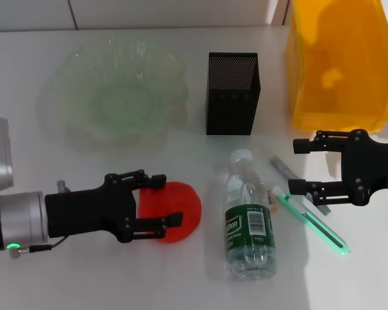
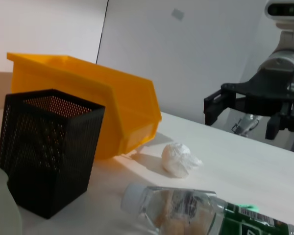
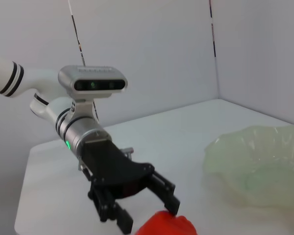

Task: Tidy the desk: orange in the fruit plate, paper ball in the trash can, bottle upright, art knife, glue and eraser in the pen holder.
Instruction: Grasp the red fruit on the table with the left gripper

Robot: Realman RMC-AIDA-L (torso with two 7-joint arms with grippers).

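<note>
Orange (image 1: 181,210) beside lying bottle (image 1: 249,216) (cap toward pen holder (image 1: 231,92)).

The large orange-yellow translucent plastic bin (image 1: 339,64) has smooth, slightly shiny walls. The square black metal-mesh pen holder (image 1: 232,93) looks matt and finely perforated. The shallow pale green glass dish (image 1: 119,87) is translucent, with a rippled, glossy surface. The clear plastic water bottle (image 1: 248,219) is shiny, with a printed dark green label. The white crumpled paper wad (image 2: 179,159) looks creased. The red-orange fruit (image 1: 178,210) looks smooth.
</note>
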